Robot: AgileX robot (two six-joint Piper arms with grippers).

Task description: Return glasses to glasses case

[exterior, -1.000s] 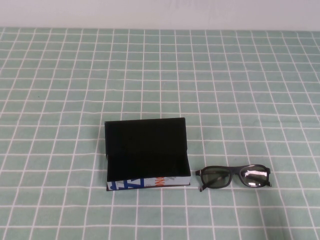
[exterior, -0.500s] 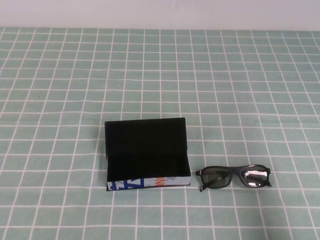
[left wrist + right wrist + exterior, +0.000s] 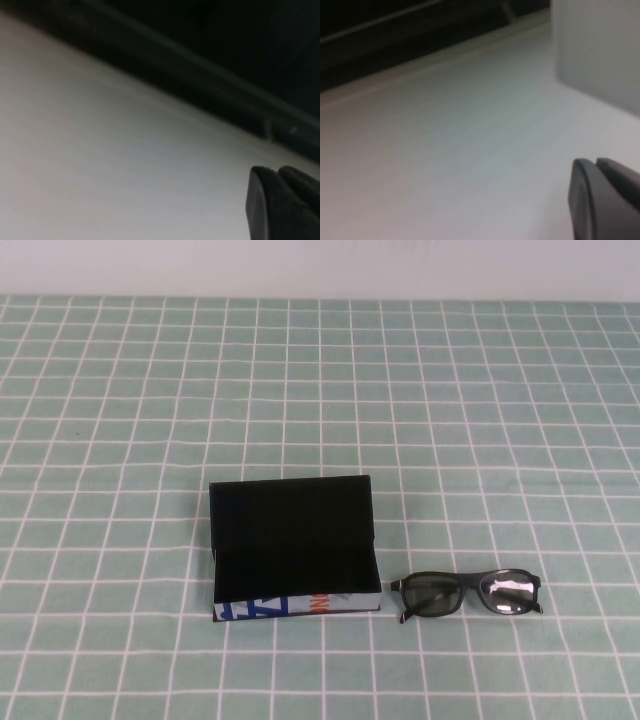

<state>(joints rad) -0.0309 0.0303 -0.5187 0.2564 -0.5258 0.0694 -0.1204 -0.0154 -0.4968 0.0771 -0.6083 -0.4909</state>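
Observation:
The black glasses case (image 3: pixel 293 545) lies open in the near middle of the table, flap lid standing at the back, white printed front edge facing me. The black glasses (image 3: pixel 468 594) lie folded on the cloth just right of the case, apart from it. Neither arm shows in the high view. My left gripper (image 3: pixel 277 172) shows only in the left wrist view, its dark fingers together over a plain pale surface, holding nothing. My right gripper (image 3: pixel 595 162) shows only in the right wrist view, its fingers likewise together and empty.
A green cloth with a white grid (image 3: pixel 450 420) covers the table. A pale wall runs along the far edge. Each wrist view shows a pale surface with a dark band behind it.

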